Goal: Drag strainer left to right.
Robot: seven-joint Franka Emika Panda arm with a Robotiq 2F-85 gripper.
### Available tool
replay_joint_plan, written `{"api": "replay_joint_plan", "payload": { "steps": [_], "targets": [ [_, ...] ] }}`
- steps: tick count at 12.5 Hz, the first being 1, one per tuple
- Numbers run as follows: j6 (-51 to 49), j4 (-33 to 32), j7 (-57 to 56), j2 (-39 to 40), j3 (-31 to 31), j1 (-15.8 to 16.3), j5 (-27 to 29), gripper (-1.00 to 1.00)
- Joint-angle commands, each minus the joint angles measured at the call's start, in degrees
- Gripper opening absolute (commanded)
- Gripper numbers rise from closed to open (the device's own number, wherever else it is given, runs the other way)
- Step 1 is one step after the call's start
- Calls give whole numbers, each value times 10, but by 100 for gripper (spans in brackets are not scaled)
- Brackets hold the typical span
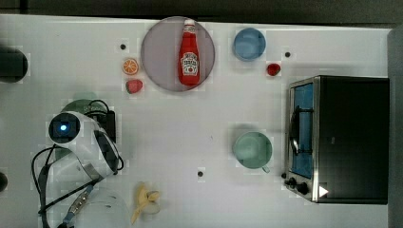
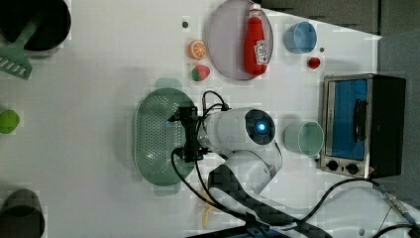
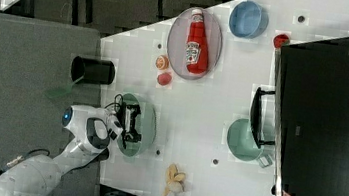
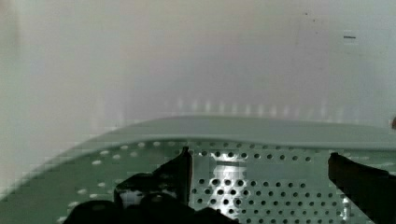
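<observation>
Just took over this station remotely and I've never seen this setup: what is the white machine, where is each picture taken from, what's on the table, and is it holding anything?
The white machine is a robot arm with a two-fingered gripper at its end. Three pictures come from fixed cameras looking down at the white table from different sides. The fourth is from a camera on the wrist, looking past the fingers.

The gripper is open and holds nothing. It hangs over the pale green strainer, inside the bowl, near its rim.

Also on the table: a ketchup bottle lying on a grey plate, a blue cup, a green mug, a toaster oven, an orange slice, a strawberry and a banana.
</observation>
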Motion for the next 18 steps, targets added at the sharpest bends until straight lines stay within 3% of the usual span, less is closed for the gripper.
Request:
{"api": "replay_joint_plan", "payload": {
  "steps": [1,11,18],
  "targets": [
    [-1,-7,21,-16,-22,-12,7,100],
    [-12,-75,-86,-79,-49,-106,7,100],
    [-11,-108,-204,-101,-108,-138,7,100]
  ]
}}
